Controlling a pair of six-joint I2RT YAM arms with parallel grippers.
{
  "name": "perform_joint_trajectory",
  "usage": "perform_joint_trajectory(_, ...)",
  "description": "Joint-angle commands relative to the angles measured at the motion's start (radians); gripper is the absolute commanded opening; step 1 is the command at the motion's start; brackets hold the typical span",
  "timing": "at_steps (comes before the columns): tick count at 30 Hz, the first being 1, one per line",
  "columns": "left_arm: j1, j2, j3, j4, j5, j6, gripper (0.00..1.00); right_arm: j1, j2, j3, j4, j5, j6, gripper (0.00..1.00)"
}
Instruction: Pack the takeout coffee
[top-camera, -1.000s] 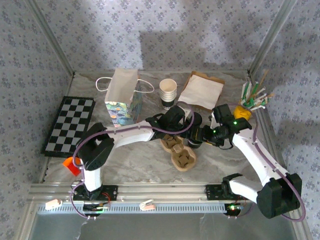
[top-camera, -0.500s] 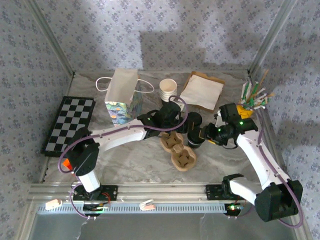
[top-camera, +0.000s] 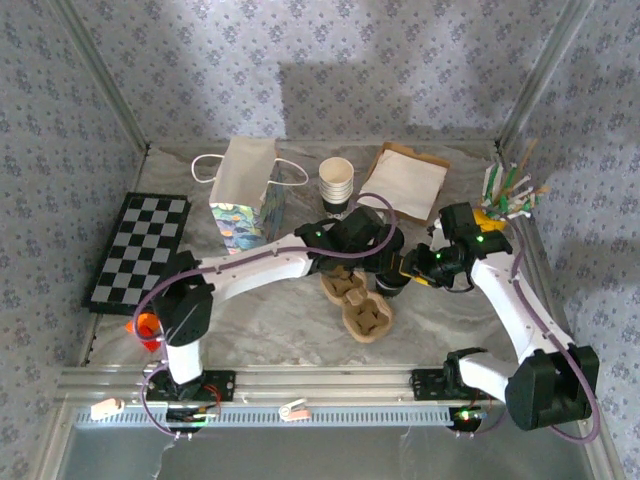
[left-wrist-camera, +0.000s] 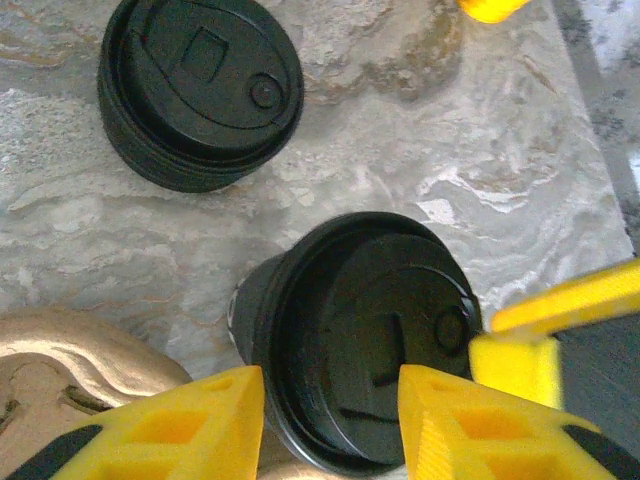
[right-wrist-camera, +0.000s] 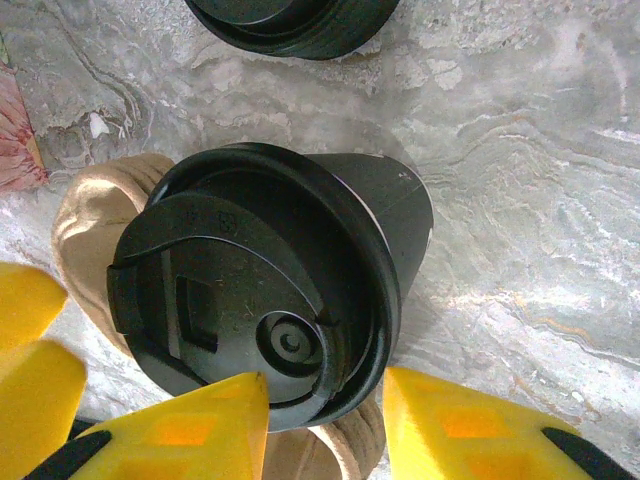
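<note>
Centrally, the lidded cup (left-wrist-camera: 370, 340) stands upright on the table (top-camera: 280, 320), just right of the pulp carrier (top-camera: 357, 305) and not yet seated in one of its wells. Over the last second the cup has stayed where it was. The left gripper (left-wrist-camera: 330, 385) has barely moved and hangs over the cup's near rim. Its fingers are parted, and no grip is evident. The right gripper (right-wrist-camera: 325, 395) has shifted little. It is poised over the opposite side of the lid, also spread and holding nothing, though contact with the lid cannot be ruled out. Judged from this, the lid is on and the next step is to close both grippers at the lid and press it down.

Clearance is tight. The two sets of yellow fingers nearly meet over the lid, but both arms have room to close. The spare lid stack (left-wrist-camera: 200, 90) lies just beyond the cup, and the carrier's edge is beside its base. Farther out stand the paper bag (top-camera: 245, 195), the stacked paper cups (top-camera: 337, 185) and the napkins (top-camera: 405, 180), all well apart. The near table in front of the carrier offers room for withdrawal.
</note>
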Motion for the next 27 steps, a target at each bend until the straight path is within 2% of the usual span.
perform_joint_trajectory(1, -0.006, 0.036, 0.064, -0.088, -0.029, -0.008, 0.37, -0.008, 0.008, 0.015, -0.001, -0.022, -0.017, 0.36)
perform_joint_trajectory(11, -0.009, 0.089, 0.097, -0.134, -0.007, -0.010, 0.29, -0.013, 0.018, -0.008, 0.009, -0.029, -0.026, 0.27)
perform_joint_trajectory(13, -0.008, 0.086, 0.079, -0.130, 0.006, -0.011, 0.27, -0.012, 0.021, -0.012, 0.015, -0.028, -0.032, 0.25)
perform_joint_trajectory(15, -0.009, 0.082, 0.055, -0.118, 0.014, -0.022, 0.22, -0.013, 0.024, -0.020, 0.021, -0.027, -0.035, 0.23)
perform_joint_trajectory(27, -0.006, 0.030, -0.107, -0.077, 0.019, -0.086, 0.17, -0.005, 0.034, -0.053, 0.006, -0.016, -0.039, 0.20)
